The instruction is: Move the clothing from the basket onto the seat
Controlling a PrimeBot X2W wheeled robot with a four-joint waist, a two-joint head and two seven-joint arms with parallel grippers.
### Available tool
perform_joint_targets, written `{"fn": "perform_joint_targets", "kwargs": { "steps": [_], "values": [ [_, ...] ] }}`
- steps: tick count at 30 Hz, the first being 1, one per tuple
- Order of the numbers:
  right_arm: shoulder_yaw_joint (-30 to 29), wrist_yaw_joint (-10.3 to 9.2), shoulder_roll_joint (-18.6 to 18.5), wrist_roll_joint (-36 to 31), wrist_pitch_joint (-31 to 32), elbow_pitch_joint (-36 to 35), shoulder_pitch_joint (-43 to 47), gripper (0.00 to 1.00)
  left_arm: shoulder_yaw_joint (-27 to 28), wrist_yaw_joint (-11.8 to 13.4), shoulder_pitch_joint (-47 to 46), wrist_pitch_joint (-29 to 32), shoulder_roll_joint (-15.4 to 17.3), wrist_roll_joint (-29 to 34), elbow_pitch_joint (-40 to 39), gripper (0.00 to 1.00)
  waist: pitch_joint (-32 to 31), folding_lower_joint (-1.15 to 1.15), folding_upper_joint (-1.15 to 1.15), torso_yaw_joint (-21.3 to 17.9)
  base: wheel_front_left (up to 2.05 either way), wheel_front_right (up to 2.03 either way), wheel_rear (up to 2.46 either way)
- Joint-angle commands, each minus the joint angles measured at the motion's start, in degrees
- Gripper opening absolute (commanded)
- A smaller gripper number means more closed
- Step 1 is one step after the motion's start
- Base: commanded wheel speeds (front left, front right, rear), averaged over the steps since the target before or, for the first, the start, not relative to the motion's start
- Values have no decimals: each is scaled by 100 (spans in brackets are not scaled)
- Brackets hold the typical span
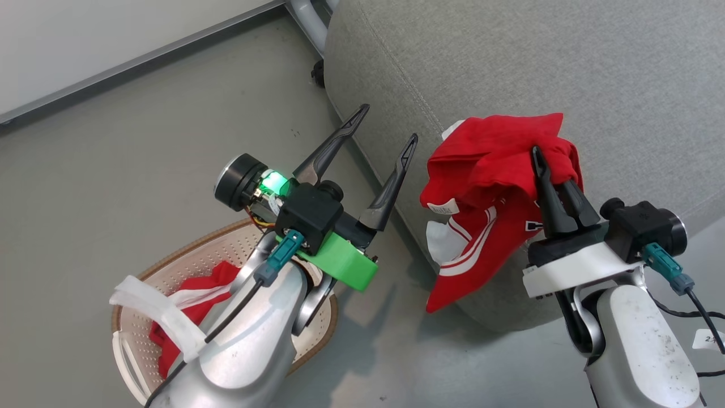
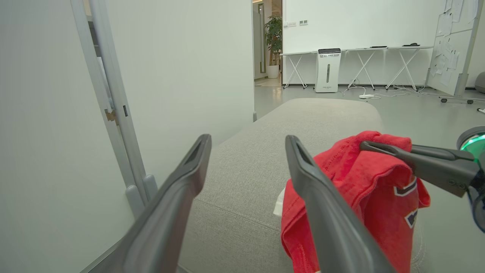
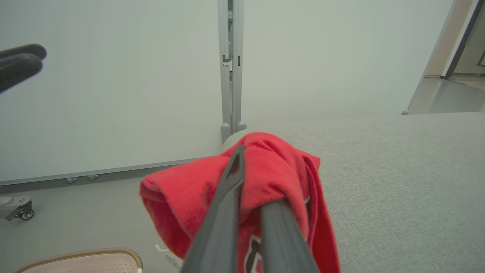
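Clothing (image 1: 493,170): one bright red garment hangs bunched at the front corner of the seat (image 1: 566,68), its upper folds against the cushion's rounded edge and its lower part trailing down the side toward the floor (image 1: 141,141). The right gripper (image 1: 545,170) has its jaws closed on a fold at the top of the bundle. A second red piece (image 1: 195,294), white-striped, lies in the basket (image 1: 187,249) on the floor beneath the left arm. The left gripper (image 1: 388,122) hovers between basket and seat, jaws wide apart, holding nothing.

Assessment: soft, light, limp fabric. It will likely sag from any pinch but should not slip readily. The best hold is a thick gathered fold, not a single edge or the white trim.

The seat is grey woven upholstery with stitched seams. The basket is cream perforated plastic with a brown woven-look rim.
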Motion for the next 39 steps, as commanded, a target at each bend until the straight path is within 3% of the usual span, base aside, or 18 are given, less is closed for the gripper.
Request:
{"fn": "perform_joint_targets", "kwargs": {
  "steps": [1, 13, 25, 31, 39],
  "values": [
    [-24, -2, -13, -28, -14, -46, 89, 0, 20, -33, 80, 1, 44, 46, 14, 100, 37, 0, 0, -82, 0, 0, 0],
    [-239, -2, -14, 106, -14, -262, -416, 0, 116, -76, 33, 1, 66, 126, 15, 100, 234, 0, 0, -49, 0, 0, 0],
    [-906, -3, -129, -196, -14, -438, -2470, 0, 71, -119, -394, 1, 143, 262, 5, 100, 1251, 0, 0, 238, 0, 0, 0],
    [-1338, -3, -495, -272, -14, -309, -3746, 0, 79, -135, -664, 1, 243, 363, -35, 100, 1896, 0, 0, 347, 0, 0, 0],
    [-1696, -3, -1273, -391, -14, 338, -5284, 0, -15, -152, -995, 1, 216, 432, -89, 100, 2501, 0, 0, 542, 0, 0, 0]
  ]
}}
